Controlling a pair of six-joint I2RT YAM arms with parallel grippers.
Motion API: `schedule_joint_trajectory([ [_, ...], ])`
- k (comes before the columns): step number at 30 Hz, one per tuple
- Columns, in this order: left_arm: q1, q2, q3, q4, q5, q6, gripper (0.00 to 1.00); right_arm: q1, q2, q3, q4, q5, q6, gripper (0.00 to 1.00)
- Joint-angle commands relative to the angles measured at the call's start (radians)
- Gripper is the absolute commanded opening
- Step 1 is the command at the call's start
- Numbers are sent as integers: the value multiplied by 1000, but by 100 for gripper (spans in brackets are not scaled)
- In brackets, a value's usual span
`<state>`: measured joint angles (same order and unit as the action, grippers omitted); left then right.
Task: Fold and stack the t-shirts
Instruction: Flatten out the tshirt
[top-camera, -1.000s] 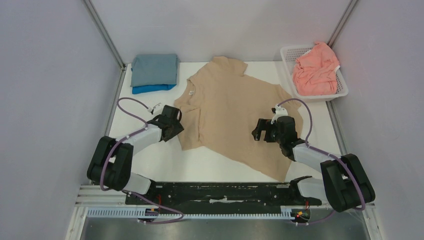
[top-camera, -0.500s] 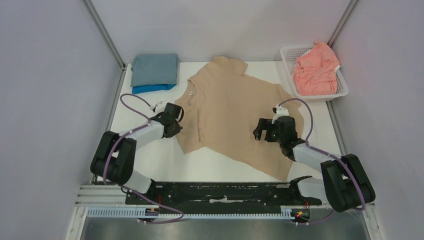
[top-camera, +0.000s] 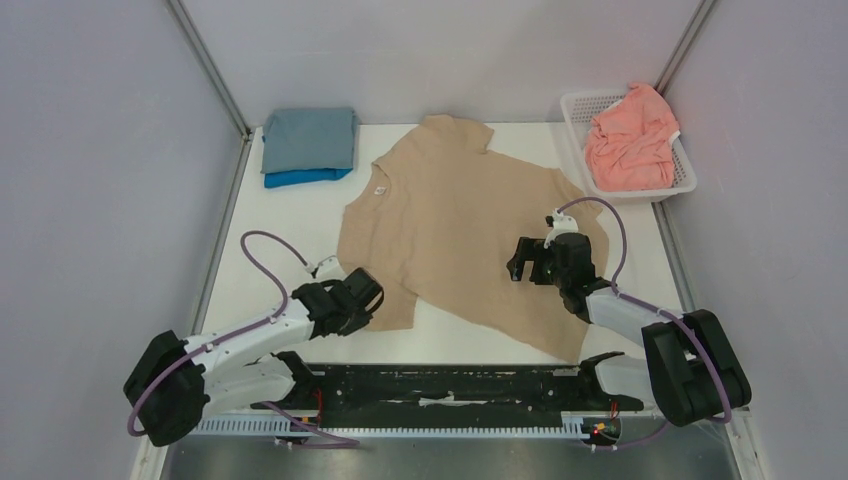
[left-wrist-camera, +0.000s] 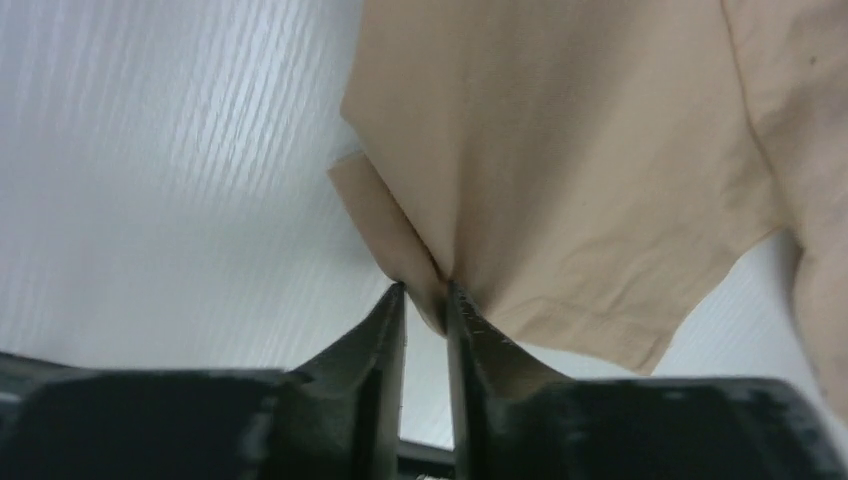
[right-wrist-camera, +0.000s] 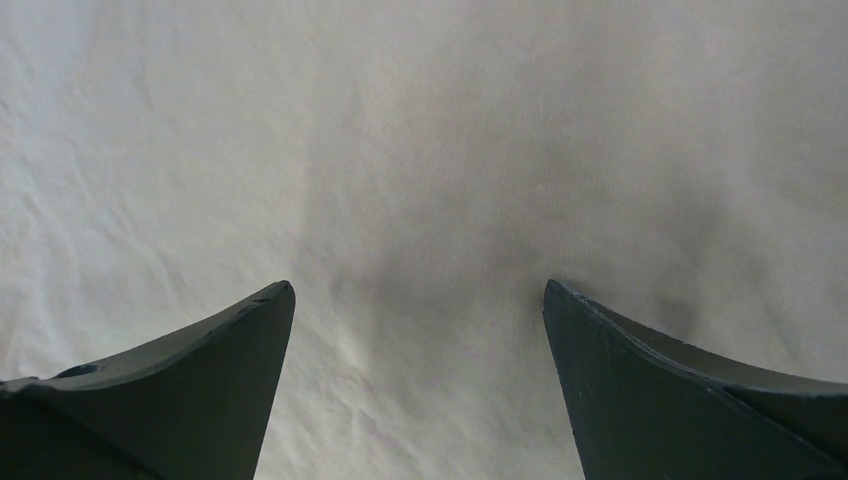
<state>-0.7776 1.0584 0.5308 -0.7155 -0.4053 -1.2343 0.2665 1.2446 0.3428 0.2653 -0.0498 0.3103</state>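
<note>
Top external view showed the tan short-sleeved cotton t-shirt (top-camera: 450, 220) spread across the middle of the white table (top-camera: 290, 250), its collar toward the left of the frame. At its lower-left corner the left gripper (top-camera: 366, 300) sat on the cloth's edge. In the left wrist view its jaws were nearly together, with a tuck of tan fabric pinched between them. The right gripper (top-camera: 522, 262) stood over the shirt's lower-right part, jaws wide, holding nothing.

A folded grey-blue t-shirt (top-camera: 308, 138) lay on a bright blue t-shirt (top-camera: 295, 179) at upper left. A salmon-pink t-shirt (top-camera: 628, 140) filled the white plastic lattice basket (top-camera: 572, 112) at upper right.

By my reading, the tan shirt was at its laying-out or first fold. Next, the pinched corner needed carrying without slipping — the right gripper steadying or gripping the far side.
</note>
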Motion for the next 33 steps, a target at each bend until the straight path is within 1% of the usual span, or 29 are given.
schedule_joint_trajectory([
  [1, -119, -36, 21, -152, 18, -158, 36, 2, -7, -13, -40, 18, -15, 98],
  [2, -139, -44, 47, -177, 6, -156, 44, 2, -6, -11, -42, 14, -17, 98],
  [3, -161, -51, 83, -186, -8, -124, 57, 2, -6, -10, -42, 9, -20, 98],
  [4, -174, -54, 116, -184, -14, -78, 67, 2, -10, -7, -39, 0, -22, 98],
  [5, -180, -55, 160, -173, -23, -29, 74, 2, -13, -7, -38, -7, -25, 98],
  [6, -183, -46, 202, -148, -29, 44, 78, 2, -18, -5, -37, -17, -27, 98],
  [8, -182, -3, 296, -133, -82, 145, 79, 2, -27, 1, -38, -27, -34, 98],
  [10, -179, 51, 370, -102, -193, 203, 80, 2, -32, 15, -49, -29, -39, 98],
  [11, -169, 79, 392, -55, -232, 245, 80, 2, -31, 31, -64, -23, -42, 98],
  [12, -144, 112, 404, 30, -227, 311, 81, 2, -28, 48, -77, -10, -43, 98],
  [13, -88, 151, 412, 94, -185, 345, 81, 2, -24, 63, -94, 9, -38, 98],
  [15, 47, 234, 410, 282, -36, 436, 82, 1, -19, 83, -99, 40, -29, 98],
  [16, 111, 280, 412, 340, 2, 444, 82, 2, -12, 91, -95, 44, -26, 98],
  [18, 195, 407, 452, 424, 29, 471, 82, 1, 8, 106, -85, 68, -24, 98],
  [21, 269, 595, 555, 420, 48, 506, 83, 2, 64, 155, -117, 87, -21, 98],
  [23, 312, 711, 647, 332, 103, 516, 84, 1, 96, 165, -104, 87, -21, 98],
  [24, 328, 740, 661, 313, 118, 513, 84, 2, 111, 169, -100, 89, -20, 98],
  [27, 351, 755, 603, 335, 152, 493, 84, 2, 161, 188, -98, 74, -9, 98],
  [30, 355, 696, 475, 344, 148, 434, 84, 8, 201, 213, -97, 54, -7, 98],
  [33, 355, 602, 317, 359, 212, 383, 84, 24, 226, 236, -112, 59, -9, 98],
])
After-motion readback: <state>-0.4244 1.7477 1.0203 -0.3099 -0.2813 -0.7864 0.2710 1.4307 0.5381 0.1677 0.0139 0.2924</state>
